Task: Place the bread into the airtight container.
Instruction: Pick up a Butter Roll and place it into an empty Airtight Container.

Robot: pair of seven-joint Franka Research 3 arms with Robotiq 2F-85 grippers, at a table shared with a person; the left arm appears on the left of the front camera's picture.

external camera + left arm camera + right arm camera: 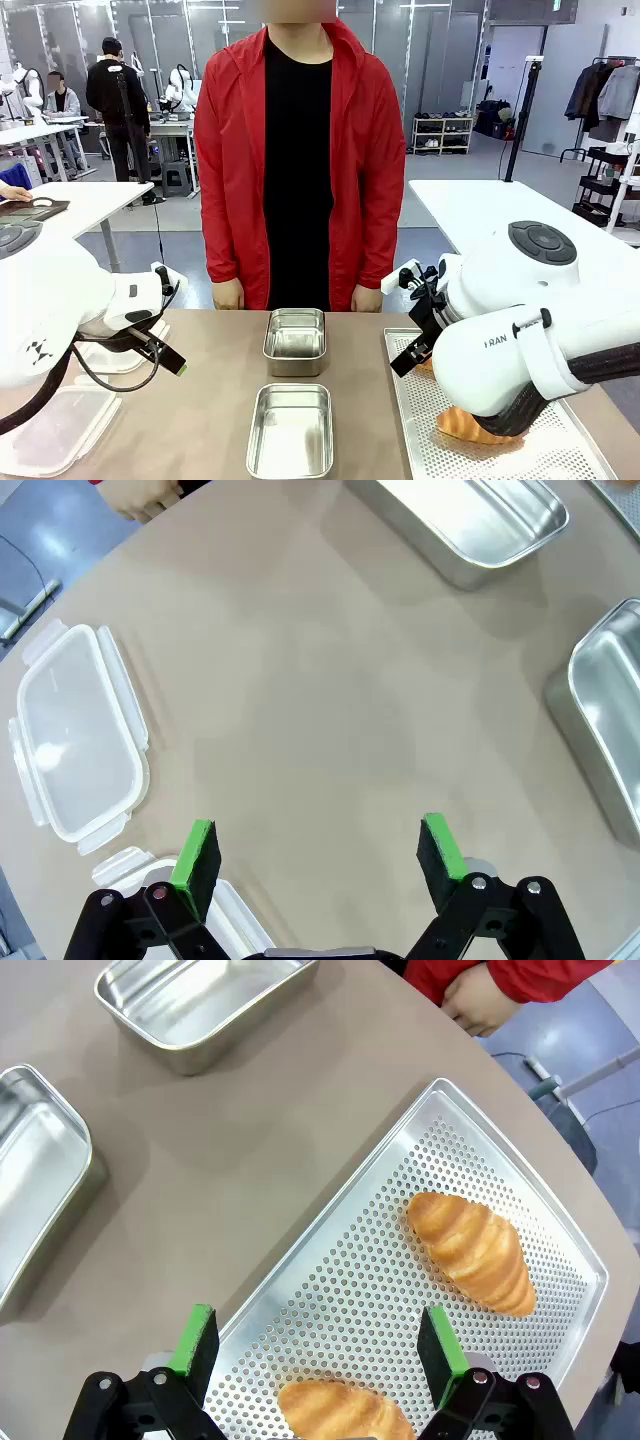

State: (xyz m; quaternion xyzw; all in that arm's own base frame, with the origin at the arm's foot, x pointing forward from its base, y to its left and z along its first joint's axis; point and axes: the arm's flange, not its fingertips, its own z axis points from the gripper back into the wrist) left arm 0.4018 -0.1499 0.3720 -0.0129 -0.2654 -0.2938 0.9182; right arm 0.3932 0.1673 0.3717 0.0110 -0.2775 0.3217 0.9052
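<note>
Over the perforated tray (330, 1270), at the robot's right of the counter (210, 400): right hand (318, 1340), fingers pointing down at the tray, jaws spread wide, nothing between the pads. Its arm arches in from the right, wrist bent low.

Over bare counter on the robot's left: left hand (318, 852), tilted down at the surface, jaws likewise wide apart and empty.

Bread, two pieces, both on the tray, neither touched.
- Far croissant (472, 1250): golden-brown, ridged in bands, glossy crust, thick in the middle and tapering to both ends. Long axis lies across the tray, roughly parallel to its far short edge; it sits near the tray's far end.
- Near croissant (340, 1410): same colour and crust, lying low between the right hand's fingers, cut off by the picture's bottom edge. From the front a tapered end points toward the robot's left; the rest is hidden under the arm.

Containers, mid-counter, both open and empty, well apart from the bread.
- Far steel container (295, 345): rectangular, rounded corners.
- Near steel container (290, 430): same form, well to the left of the tray.

Clear plastic lid (75, 745): clip flaps out, flat on the counter's left.

Person in a red jacket (300, 150) at the far edge.
</note>
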